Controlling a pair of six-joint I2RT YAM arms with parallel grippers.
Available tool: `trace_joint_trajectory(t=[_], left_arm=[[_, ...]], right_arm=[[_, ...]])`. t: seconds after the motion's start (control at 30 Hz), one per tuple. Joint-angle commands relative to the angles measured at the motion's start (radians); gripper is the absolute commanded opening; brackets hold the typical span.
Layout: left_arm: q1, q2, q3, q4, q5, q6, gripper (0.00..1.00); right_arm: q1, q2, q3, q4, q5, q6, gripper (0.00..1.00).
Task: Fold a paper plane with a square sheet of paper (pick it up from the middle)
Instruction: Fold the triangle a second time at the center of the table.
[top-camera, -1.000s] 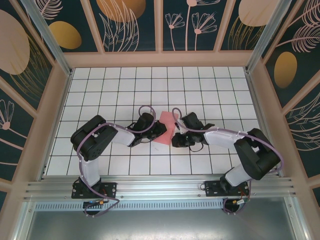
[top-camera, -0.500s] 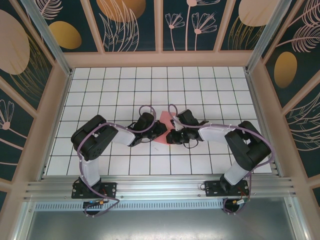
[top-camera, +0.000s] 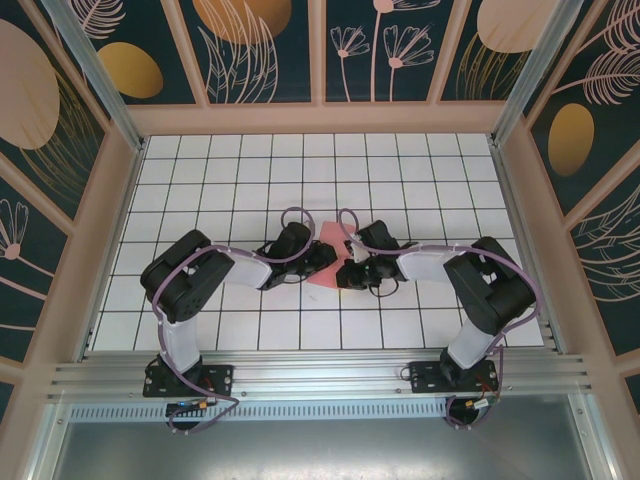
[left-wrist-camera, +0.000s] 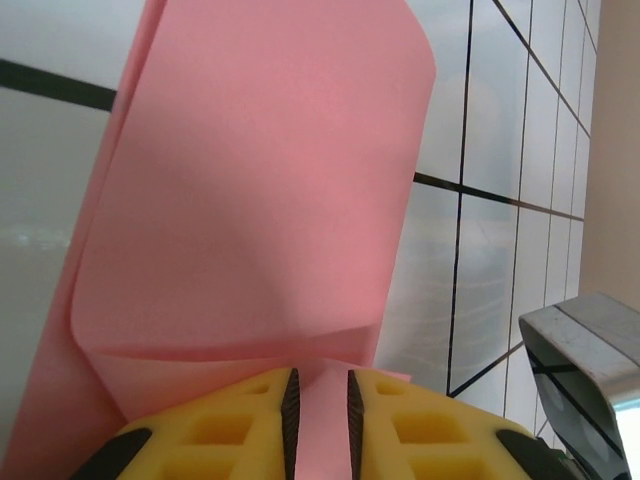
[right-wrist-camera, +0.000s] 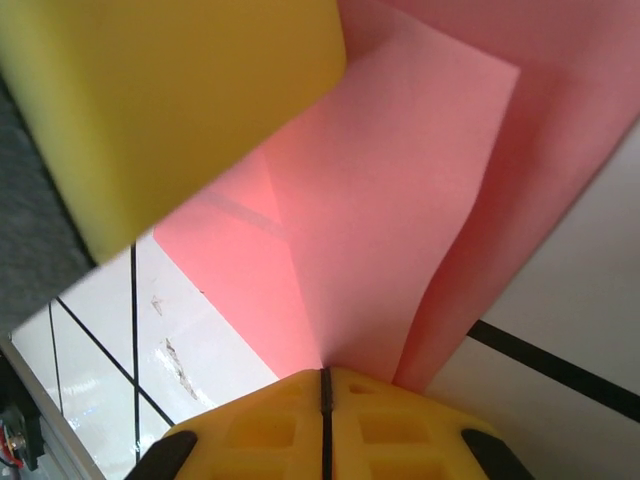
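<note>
Well, pink sheet (right-wrist-camera: 400, 200) in R gripper (right-wrist-camera: 325, 380).

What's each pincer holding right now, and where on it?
Right pincer is shut on the square sheet of paper, at its edge. Left pincer: paper edge between slightly parted fingers, grip unclear.

The bench (top-camera: 200, 170) is a white surface ruled into square tiles by black lines. Around it stand dark teal wall panels (top-camera: 260, 50) drawn with pale leaves, flowers and orange ovals, set in light pinkish frames. A ribbed aluminium rail (top-camera: 320, 375) runs along the near edge, and metal posts (top-camera: 100, 70) rise at the corners.
</note>
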Motion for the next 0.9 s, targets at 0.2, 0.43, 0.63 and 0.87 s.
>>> trace_joint_trajectory(t=[0.2, 0.43, 0.63, 0.87], left_arm=[[0.002, -0.118, -0.009, -0.082, 0.053, 0.003, 0.14], [-0.028, -0.111, -0.07, -0.049, 0.074, -0.049, 0.04], [-0.053, -0.066, -0.071, -0.025, 0.063, -0.064, 0.05], [-0.058, -0.021, -0.071, -0.04, 0.048, -0.059, 0.08]], right_arm=[[-0.002, 0.037, -0.033, -0.048, 0.023, 0.001, 0.09], [-0.001, 0.027, -0.029, -0.042, 0.027, 0.006, 0.09], [-0.001, 0.031, -0.025, -0.043, 0.028, 0.008, 0.09], [0.001, 0.031, -0.013, -0.053, 0.031, 0.003, 0.09]])
